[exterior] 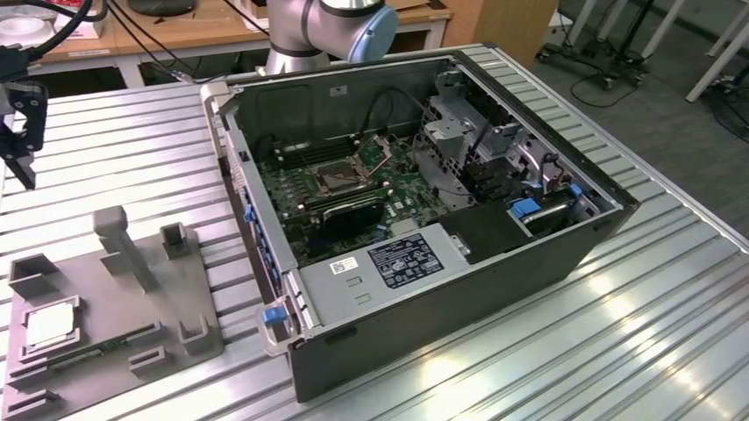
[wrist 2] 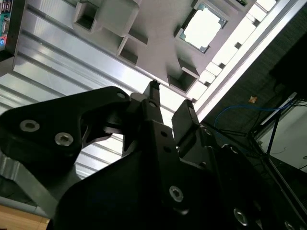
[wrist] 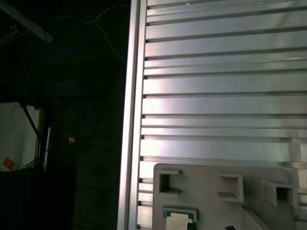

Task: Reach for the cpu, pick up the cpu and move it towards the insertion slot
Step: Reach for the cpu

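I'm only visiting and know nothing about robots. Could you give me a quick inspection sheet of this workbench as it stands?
Surface: ribbed metal table, carrying a grey tray and an open computer case.
Job's things: chip lies flat in the tray; socket sits in the green board inside the case.
Clutter: thin green strip in the tray, beside the chip.
Grippers: gripper open and empty, above the table, apart from the chip.
Cables: black cables behind the table; others inside the case.
Surroundings: wooden desk; wheeled stands on the floor.
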